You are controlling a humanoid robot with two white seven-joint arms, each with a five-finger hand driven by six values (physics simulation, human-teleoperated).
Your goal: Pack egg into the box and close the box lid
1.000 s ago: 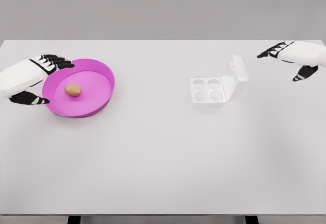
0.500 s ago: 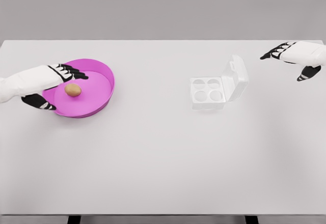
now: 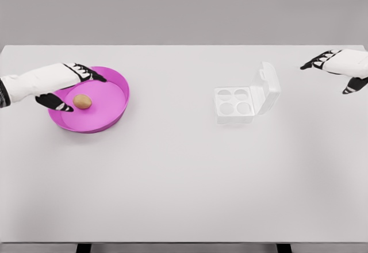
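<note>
White table [image 3: 172, 178], bare in the near half. Mid-depth, left: egg [image 3: 82, 101] lying in the pink bowl [image 3: 115, 112]; your left hand [image 3: 60, 85] reaches over the bowl's left rim, fingers spread, thumb low and just beside the egg, gripping nothing. Mid-depth, right: box [image 3: 234, 104] with four empty cups, lid [image 3: 265, 88] propped up. Farther right: right hand [image 3: 344, 68], fingers apart, idle, well clear. Close thumb and fingertips evenly around the egg's middle; it will likely roll if you nudge it from one side.
</note>
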